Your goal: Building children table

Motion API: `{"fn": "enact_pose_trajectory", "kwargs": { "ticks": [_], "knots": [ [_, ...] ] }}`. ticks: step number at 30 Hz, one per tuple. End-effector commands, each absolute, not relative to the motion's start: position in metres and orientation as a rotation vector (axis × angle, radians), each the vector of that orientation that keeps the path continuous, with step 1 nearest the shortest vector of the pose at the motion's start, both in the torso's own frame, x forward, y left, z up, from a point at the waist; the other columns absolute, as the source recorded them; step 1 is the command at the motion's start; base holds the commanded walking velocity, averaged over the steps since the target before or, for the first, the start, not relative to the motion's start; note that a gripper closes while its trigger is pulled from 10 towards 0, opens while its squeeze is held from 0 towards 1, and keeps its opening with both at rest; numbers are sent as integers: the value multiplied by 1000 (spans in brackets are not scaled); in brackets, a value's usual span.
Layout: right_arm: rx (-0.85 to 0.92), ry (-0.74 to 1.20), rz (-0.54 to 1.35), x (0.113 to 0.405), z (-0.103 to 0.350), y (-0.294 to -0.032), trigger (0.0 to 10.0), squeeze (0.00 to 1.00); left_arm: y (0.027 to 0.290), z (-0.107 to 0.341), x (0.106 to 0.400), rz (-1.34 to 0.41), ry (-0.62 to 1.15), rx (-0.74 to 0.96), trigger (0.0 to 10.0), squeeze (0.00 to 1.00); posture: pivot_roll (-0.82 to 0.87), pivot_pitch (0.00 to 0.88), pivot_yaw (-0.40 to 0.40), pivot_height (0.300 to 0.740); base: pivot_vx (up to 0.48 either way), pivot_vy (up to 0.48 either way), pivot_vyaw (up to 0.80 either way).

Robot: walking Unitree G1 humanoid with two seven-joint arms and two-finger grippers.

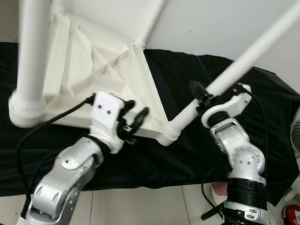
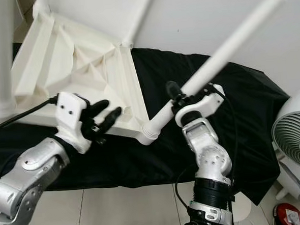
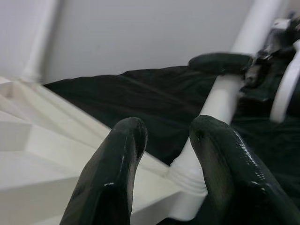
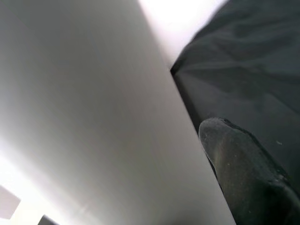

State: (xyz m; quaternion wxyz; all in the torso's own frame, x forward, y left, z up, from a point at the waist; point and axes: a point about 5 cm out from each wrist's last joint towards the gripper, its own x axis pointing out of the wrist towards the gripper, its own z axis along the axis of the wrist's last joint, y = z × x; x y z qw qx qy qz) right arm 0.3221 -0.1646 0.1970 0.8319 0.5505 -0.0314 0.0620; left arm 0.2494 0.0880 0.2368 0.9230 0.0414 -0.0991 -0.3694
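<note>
While my right gripper clamps the leg, my spread left gripper hovers by the tabletop's corner.

Both arms were brushed silver — rounded, jointed segments with dark round screw holes. The left pincer had two long glossy black fingers on a white block with two small holes, a black cable looping off it. The right pincer sat on a curved white bracket above a black wrist collar.
</note>
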Motion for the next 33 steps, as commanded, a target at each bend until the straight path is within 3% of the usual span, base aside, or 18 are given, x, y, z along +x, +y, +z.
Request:
{"fn": "enact_pose_trajectory", "kwargs": {
  "ticks": [1,5,10,14,22,33],
  "knots": [
    [1463,45,117,318,159,-148,10000,0,74,243,241,-907,-221,97,10000,0,83,97,-102,740,0,0,0],
    [1484,71,118,317,149,-148,10000,0,67,244,240,-943,-225,123,10000,0,91,98,-108,740,0,0,0],
    [1554,148,130,317,124,-142,10000,0,53,233,241,-996,-181,274,10000,0,94,96,-112,740,0,0,0],
    [1542,183,106,318,116,-142,10000,0,50,232,241,-1001,-175,270,10000,0,96,97,-112,740,0,0,0],
    [1720,167,84,316,99,-146,10000,0,53,228,245,-966,-152,294,10000,0,104,106,-115,740,0,0,0],
    [1675,150,89,314,92,-143,10000,0,55,223,247,-941,-135,321,10000,0,108,107,-114,740,0,0,0]
  ]
}}
